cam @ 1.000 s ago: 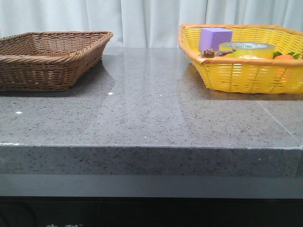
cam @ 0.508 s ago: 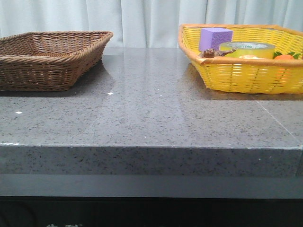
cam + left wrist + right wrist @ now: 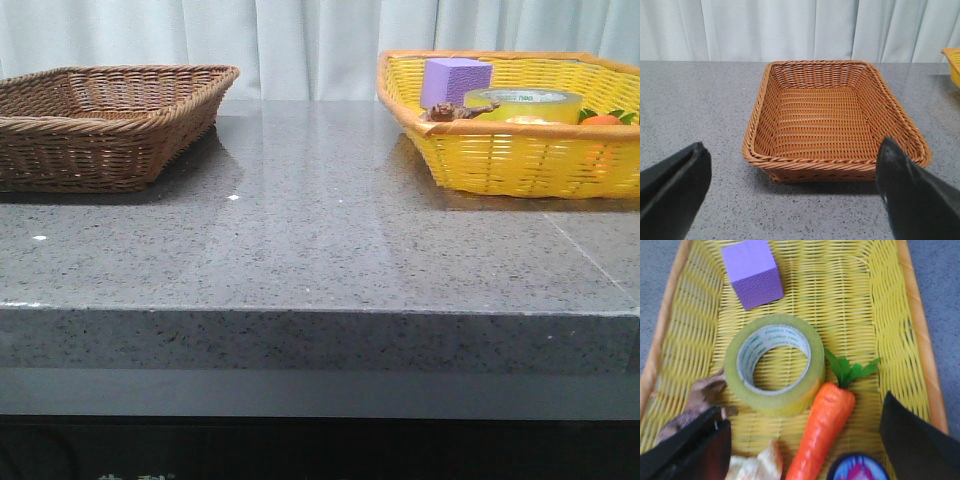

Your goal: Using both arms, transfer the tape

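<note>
The tape (image 3: 774, 362), a wide yellow translucent roll with a white core lettered in green, lies flat in the yellow basket (image 3: 892, 325). In the front view the tape (image 3: 523, 104) shows over the basket's front rim (image 3: 500, 128). My right gripper (image 3: 802, 440) is open above the basket, its fingers wide apart, the roll just beyond them. My left gripper (image 3: 792, 187) is open and empty over the table in front of the brown wicker basket (image 3: 832, 117). Neither gripper shows in the front view.
In the yellow basket lie a purple foam cube (image 3: 752, 274), an orange toy carrot (image 3: 822, 425), a brown figure (image 3: 700, 400), a pale crumpled piece (image 3: 757, 465) and a blue round thing (image 3: 857, 470). The brown basket (image 3: 100, 125) stands at the table's left.
</note>
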You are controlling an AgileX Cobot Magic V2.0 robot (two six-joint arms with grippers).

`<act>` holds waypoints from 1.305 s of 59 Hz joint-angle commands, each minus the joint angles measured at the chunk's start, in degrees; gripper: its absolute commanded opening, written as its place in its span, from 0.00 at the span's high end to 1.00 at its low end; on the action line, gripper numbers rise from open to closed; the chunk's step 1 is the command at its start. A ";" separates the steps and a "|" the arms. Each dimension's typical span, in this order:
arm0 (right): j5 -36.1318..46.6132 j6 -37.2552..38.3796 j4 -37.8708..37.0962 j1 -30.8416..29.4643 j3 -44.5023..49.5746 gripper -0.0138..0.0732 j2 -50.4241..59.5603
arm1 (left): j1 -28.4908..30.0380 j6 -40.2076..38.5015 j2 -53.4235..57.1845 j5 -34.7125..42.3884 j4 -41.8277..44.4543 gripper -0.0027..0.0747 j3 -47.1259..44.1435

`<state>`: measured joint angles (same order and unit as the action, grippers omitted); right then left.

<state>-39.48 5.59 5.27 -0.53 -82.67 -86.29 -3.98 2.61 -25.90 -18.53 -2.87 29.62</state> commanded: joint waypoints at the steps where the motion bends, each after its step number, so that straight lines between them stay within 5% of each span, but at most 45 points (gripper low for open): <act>1: 0.43 1.33 -1.37 -1.03 -7.38 0.13 -3.35 | 0.08 -0.63 -0.61 5.04 -0.01 0.11 2.01; 18: -3.10 1.87 -2.27 -1.11 -20.38 0.13 -17.53 | 0.08 -0.63 -0.61 5.04 -0.01 0.11 2.01; 37: -2.05 1.87 -2.20 -0.85 -21.61 0.13 -23.21 | 0.08 -0.63 -0.61 5.04 -0.01 0.11 2.01; 42: -1.59 1.87 -2.20 -0.85 -21.61 0.22 -23.84 | 0.08 -0.63 -0.61 5.04 -0.01 0.11 2.01; 60: 0.04 1.87 -2.15 -0.85 -21.61 0.81 -23.91 | 0.08 -0.63 -0.61 5.12 -0.01 0.11 2.01; 77: 2.36 1.87 -2.15 -0.43 -21.61 0.87 -22.77 | 0.08 -0.63 -0.61 5.12 -0.01 0.11 2.01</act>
<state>-42.76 7.72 3.50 -0.92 -102.27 -113.46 -3.98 2.61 -25.90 -18.53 -2.87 29.62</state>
